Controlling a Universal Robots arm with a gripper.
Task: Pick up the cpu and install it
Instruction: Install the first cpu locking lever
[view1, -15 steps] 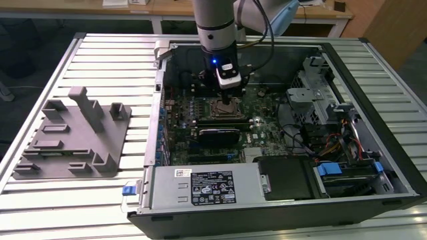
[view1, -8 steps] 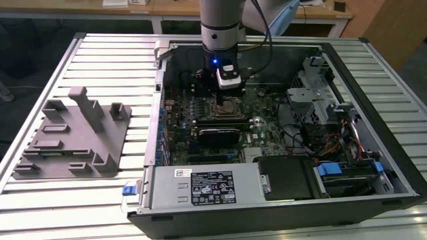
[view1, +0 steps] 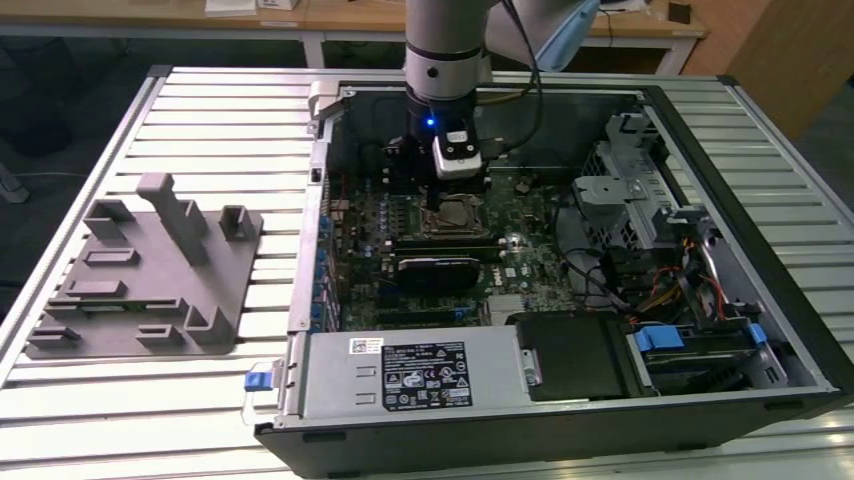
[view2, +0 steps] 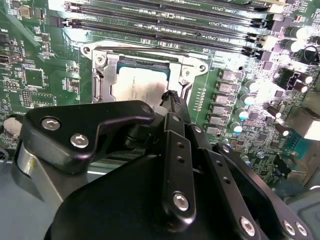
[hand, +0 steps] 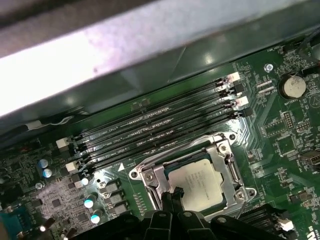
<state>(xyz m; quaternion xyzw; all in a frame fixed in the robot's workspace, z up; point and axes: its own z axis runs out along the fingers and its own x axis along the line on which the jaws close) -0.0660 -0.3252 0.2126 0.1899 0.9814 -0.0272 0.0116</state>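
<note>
Cpu (hand: 202, 186): pale, dull metal top. Socket frame (hand: 227, 162): bright, shiny metal. Gripper (view2: 172, 100): matt black, silver screw heads.

Open computer case (view1: 561, 260) on slatted table (view1: 200, 110), arm's gripper (view1: 454, 180) above motherboard socket (view1: 451, 213), grey fixture (view1: 147, 270) beside

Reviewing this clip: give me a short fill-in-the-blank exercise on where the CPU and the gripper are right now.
1. The flat square silver-topped cpu lies inside the metal-framed ____ on the green motherboard.
2. The black gripper hangs just above the cpu's ____.
3. In both wrist views, the long black slots beside the socket are ____ of memory modules.

Missing words: socket; edge; empty
</note>
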